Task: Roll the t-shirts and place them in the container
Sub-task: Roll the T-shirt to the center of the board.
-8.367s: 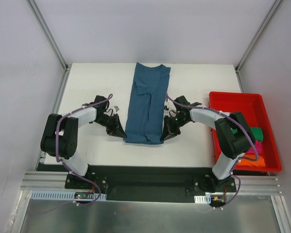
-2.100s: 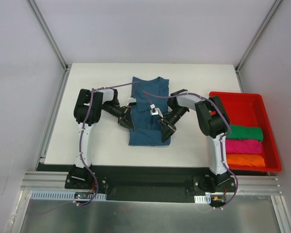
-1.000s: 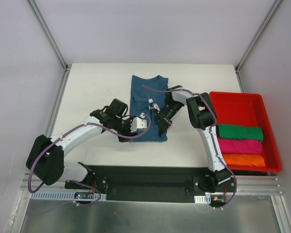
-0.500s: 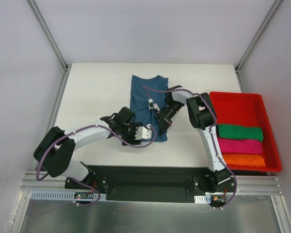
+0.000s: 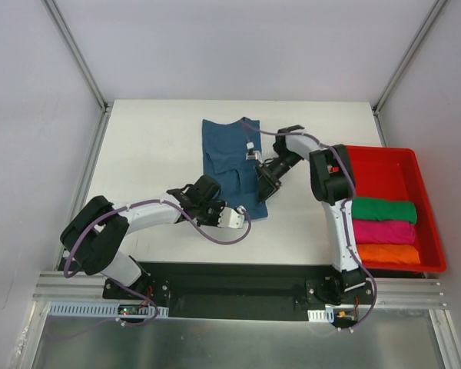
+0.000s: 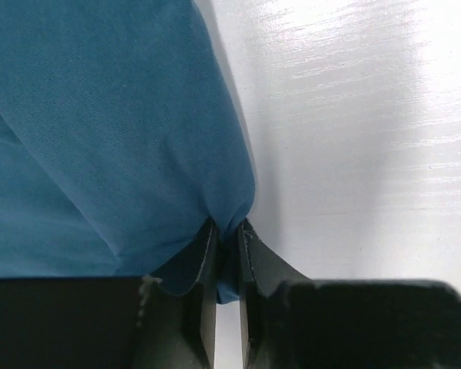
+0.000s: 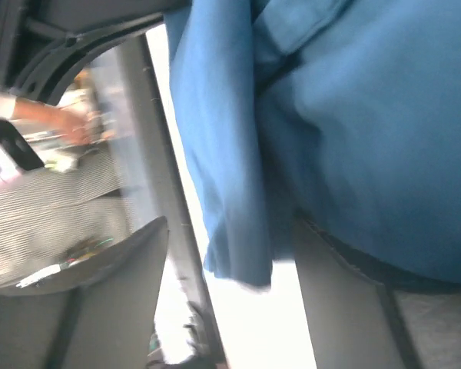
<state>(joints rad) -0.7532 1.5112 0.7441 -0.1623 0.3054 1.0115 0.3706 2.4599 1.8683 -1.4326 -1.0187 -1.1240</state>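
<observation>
A: Shifted since a moment ago: left gripper [image 5: 232,218] sits nearer the arms, and the teal t-shirt [image 5: 223,150] skews leftward at its far end on the table [image 5: 154,146]
B: Grips?
A: Left is pinched tight on the near hem corner, and the shirt's length runs away from it. Right gripper [image 5: 263,187] meets the right edge, but its jaws are opening, letting go
</observation>
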